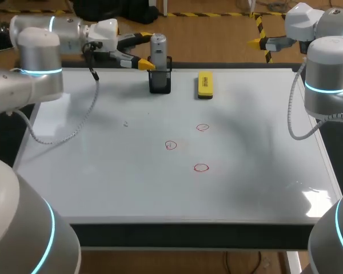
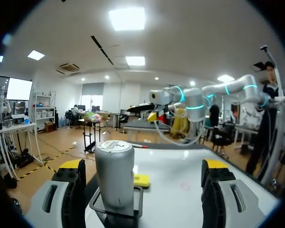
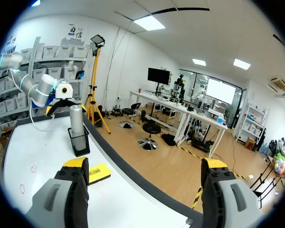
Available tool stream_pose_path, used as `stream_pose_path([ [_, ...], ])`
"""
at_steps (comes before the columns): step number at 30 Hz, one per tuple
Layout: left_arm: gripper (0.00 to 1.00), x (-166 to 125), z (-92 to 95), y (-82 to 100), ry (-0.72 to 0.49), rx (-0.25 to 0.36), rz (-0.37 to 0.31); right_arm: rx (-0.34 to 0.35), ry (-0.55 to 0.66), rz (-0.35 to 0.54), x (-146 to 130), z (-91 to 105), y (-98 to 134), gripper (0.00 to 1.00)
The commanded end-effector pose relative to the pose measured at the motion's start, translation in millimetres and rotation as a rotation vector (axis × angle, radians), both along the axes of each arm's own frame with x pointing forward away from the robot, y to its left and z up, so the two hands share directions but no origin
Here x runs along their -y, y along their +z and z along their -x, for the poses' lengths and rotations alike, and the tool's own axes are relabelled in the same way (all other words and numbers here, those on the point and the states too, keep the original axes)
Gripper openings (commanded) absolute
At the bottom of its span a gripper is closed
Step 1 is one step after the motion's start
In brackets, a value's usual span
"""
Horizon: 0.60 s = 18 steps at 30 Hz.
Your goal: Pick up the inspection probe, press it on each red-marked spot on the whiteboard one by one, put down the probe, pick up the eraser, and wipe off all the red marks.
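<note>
A grey cylindrical probe [image 1: 158, 48] stands upright in a black mesh holder [image 1: 160, 81] at the whiteboard's far edge. My left gripper [image 1: 142, 51] is open just left of the probe. In the left wrist view the probe [image 2: 114, 173] rises between the fingers of that gripper [image 2: 143, 167], closer to one finger [image 2: 71, 190], and neither finger touches it. A yellow eraser [image 1: 205, 84] lies right of the holder. Three red circles [image 1: 202, 128] [image 1: 171, 145] [image 1: 200, 168] mark the middle of the board. My right gripper [image 1: 256, 33] is open beyond the far right corner and holds nothing.
The whiteboard [image 1: 103, 182] covers nearly the whole table. In the right wrist view the probe [image 3: 76, 121], its holder [image 3: 80, 141] and the eraser [image 3: 99, 173] lie ahead of the right gripper [image 3: 145, 164] along the board's far edge.
</note>
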State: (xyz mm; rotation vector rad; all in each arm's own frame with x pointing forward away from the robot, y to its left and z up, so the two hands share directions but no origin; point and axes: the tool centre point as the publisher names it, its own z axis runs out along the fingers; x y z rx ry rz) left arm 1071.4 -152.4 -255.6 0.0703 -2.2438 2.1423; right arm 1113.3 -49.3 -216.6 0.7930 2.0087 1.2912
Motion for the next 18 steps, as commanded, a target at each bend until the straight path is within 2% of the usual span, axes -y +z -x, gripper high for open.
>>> stream_pose_path([
  [1, 1.0, 4.6, -5.5, -9.4, -0.002, 0.0, 0.026, -0.001, 0.001, 0.001, 0.2, -0.3, 0.1, 1.0],
  [9, 1.0, 14.6, -12.1, -19.7, 0.011, -0.007, 0.056, -0.001, 0.001, 0.001, 0.2, -0.3, 0.1, 1.0],
  [18, 1.0, 24.9, -12.6, -25.6, 0.027, -0.018, 0.054, -0.001, 0.001, 0.001, 0.2, -0.3, 0.1, 1.0],
])
